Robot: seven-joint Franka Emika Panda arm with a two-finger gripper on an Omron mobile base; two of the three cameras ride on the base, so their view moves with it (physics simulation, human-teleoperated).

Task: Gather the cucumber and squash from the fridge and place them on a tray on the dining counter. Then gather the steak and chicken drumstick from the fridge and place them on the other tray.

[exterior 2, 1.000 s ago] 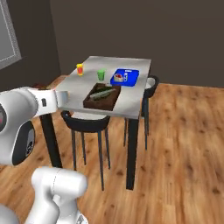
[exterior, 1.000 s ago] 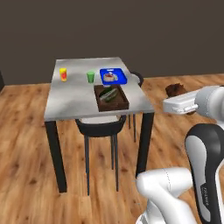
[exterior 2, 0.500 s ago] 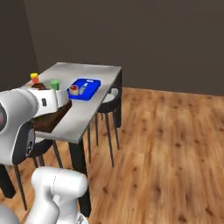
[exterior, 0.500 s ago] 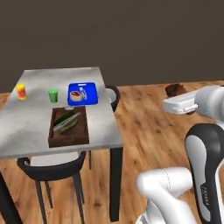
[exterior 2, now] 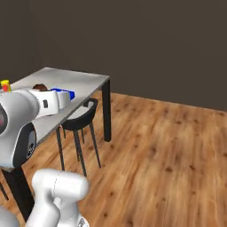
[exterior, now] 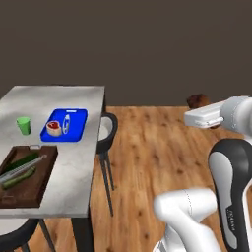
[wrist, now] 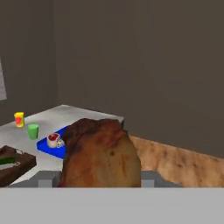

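Item: chicken drumstick [wrist: 99,153], brown and lumpy, carried in the claw [wrist: 99,177], whose jaws stand part-way apart and closed against its sides; it also shows past the hand in the left base view [exterior: 198,101]. Change over the last second: the whole picture has shifted in both base views, so the base has driven; the worktop [exterior: 93,147] now lies to the arm's left and nearer. Judgement: transport is nearly over, delivery pending. Destination: blue tray [exterior: 78,129], on the worktop, already holding the steak [exterior: 53,127]. Brown wooden tray [exterior: 42,189] nearby holds the green vegetables [exterior: 19,170].
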